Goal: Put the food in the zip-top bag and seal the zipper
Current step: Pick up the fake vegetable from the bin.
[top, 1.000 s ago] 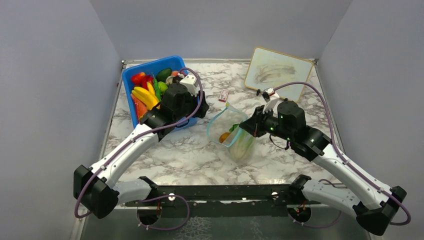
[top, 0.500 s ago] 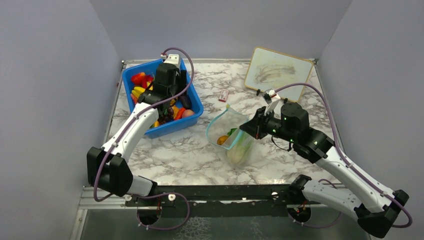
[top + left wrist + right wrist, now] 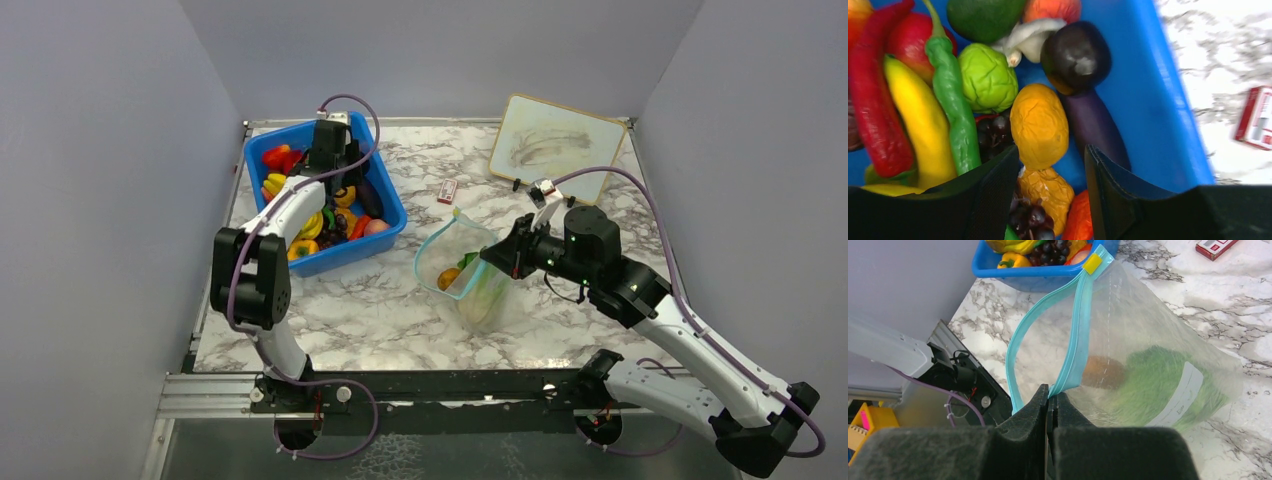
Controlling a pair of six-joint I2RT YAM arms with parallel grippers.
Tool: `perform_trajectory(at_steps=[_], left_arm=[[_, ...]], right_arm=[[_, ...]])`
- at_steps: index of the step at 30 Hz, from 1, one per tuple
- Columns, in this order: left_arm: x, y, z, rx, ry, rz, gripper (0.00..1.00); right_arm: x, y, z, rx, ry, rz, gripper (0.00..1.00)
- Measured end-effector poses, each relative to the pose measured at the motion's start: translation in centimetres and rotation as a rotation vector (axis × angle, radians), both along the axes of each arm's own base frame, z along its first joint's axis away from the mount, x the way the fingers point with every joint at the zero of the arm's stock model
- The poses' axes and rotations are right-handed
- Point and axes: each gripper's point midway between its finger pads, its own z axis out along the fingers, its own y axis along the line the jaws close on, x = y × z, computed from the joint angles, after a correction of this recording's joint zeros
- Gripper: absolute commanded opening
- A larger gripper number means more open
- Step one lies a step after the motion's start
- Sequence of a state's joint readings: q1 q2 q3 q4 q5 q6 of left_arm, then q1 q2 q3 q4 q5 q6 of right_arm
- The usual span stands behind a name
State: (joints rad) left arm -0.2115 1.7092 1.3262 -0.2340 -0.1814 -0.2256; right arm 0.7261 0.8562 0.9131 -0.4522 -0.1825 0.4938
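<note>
Since a second ago the left arm has swung from the blue bin's [image 3: 391,203] near corner to over its far end. Its left gripper [image 3: 1053,150] hangs half open and empty just above the food there: one purple eggplant [image 3: 1095,125], two orange lumpy pieces [image 3: 1039,125] and one green cabbage [image 3: 988,77]. Right of the bin, the right gripper [image 3: 1049,395] is pinched tight on the zipper [image 3: 1075,350] of the one zip-top bag [image 3: 470,275]. The bag's mouth gapes, and inside are one lettuce [image 3: 1158,380] and one orange-brown piece [image 3: 1103,372]. One red-and-white box [image 3: 447,191] lies just right of the bin, and one whiteboard [image 3: 555,145] stands farther right. The table [image 3: 380,300] is marble and the walls [image 3: 100,150] are plain grey.
</note>
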Motion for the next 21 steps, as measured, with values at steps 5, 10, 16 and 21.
perform_trajectory(at_steps=[5,10,16,21], left_arm=[[0.5,1.1,-5.1,-0.013,0.119,0.007,0.56],[0.8,1.7,-6.0,-0.020,0.144,0.010,0.62],[1.8,1.7,-5.2,-0.040,0.124,-0.008,0.63],[2.1,2.1,-7.0,-0.068,0.164,-0.009,0.67]], right_arm=[[0.0,0.0,-0.2,0.000,0.011,-0.002,0.01],[0.0,0.4,-0.6,-0.005,0.032,0.007,0.01],[0.1,0.8,-1.0,-0.008,0.048,0.016,0.01],[0.1,0.8,-0.9,-0.004,0.053,0.016,0.01]])
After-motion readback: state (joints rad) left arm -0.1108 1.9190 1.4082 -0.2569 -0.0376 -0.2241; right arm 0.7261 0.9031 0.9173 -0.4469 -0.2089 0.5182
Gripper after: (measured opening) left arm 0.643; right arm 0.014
